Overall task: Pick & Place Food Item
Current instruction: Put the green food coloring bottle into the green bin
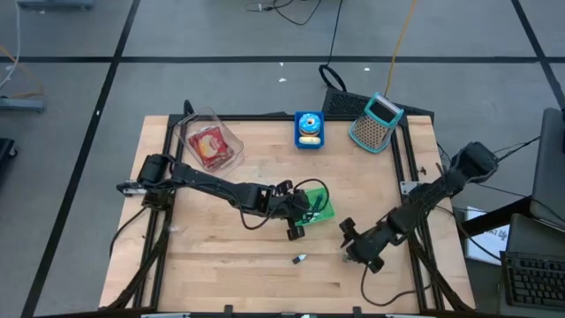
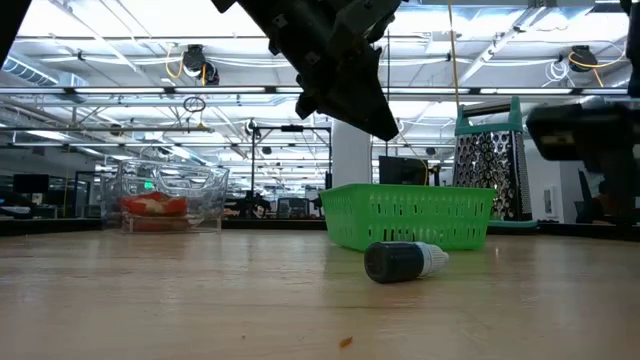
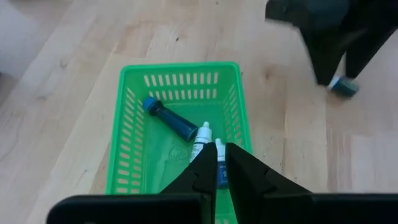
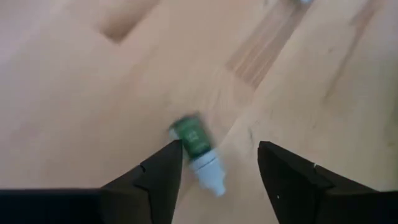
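Pale wooden tabletop (image 1: 229, 256) is lying under both arms as we are looking down. We are seeing the left gripper (image 3: 216, 169) hanging over the green basket (image 3: 134, 130), fingers shut above a small white-capped bottle (image 3: 218, 163). Rightward, the right gripper (image 4: 219, 163) is hovering partly open over a green dropper bottle (image 4: 198, 149) lying on the wood.

Bright, even overhead light, soft shadows.
Ceiling strip lights (image 2: 120, 40) flare white in the low view; in the right wrist view the small green dropper bottle (image 4: 198, 151) smears with motion blur over the pale wooden tabletop (image 4: 74, 93).
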You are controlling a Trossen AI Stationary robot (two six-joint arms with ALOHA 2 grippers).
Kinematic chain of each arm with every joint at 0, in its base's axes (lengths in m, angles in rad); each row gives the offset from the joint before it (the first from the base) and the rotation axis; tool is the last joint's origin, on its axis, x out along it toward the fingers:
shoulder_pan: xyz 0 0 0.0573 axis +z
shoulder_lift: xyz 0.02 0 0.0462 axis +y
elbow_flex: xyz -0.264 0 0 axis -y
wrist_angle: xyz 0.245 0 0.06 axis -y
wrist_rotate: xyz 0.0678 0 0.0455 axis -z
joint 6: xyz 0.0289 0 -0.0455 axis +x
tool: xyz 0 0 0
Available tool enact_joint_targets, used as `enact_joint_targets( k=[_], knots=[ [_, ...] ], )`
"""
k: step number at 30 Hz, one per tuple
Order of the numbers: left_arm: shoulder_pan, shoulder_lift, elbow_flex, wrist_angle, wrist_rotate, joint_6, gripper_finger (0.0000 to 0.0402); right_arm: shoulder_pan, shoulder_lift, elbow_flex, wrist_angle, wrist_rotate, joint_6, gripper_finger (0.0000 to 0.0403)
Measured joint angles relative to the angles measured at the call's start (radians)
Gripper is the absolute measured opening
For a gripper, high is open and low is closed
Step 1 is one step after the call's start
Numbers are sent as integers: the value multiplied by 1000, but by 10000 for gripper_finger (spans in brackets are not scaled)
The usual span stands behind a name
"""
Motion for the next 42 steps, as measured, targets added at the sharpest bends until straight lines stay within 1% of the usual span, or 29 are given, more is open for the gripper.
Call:
enact_joint_targets(
  k=[5, 7, 14, 18, 20, 26, 30, 38, 42],
  knots=[
    [0, 0, 0, -1, 0, -20, 37, -1, 67, 2, 4, -94, -9, 207],
    [-1, 0, 0, 1, 0, -21, 37, -1, 76, 4, 6, -102, -8, 204],
    [-1, 0, 0, 2, 0, -17, 37, 0, 81, 1, 48, -76, 42, 181],
    [-1, 0, 0, 4, -1, -19, 37, -1, 82, 0, 60, -69, 109, 170],
    [-1, 0, 0, 7, -1, -19, 37, -1, 82, 0, 62, -50, 136, 168],
    [-1, 0, 0, 31, -8, -19, 37, -1, 90, 0, 70, -21, 156, 156],
    [-2, 0, 0, 38, -8, -19, 37, -2, 92, 0, 75, -22, 150, 129],
    [-3, 0, 0, 48, -8, -19, 37, -4, 93, 0, 126, -15, 57, 47],
    [-3, 0, 0, 49, -8, -10, 37, -16, 88, 0, 133, -13, 25, 42]
  ],
)
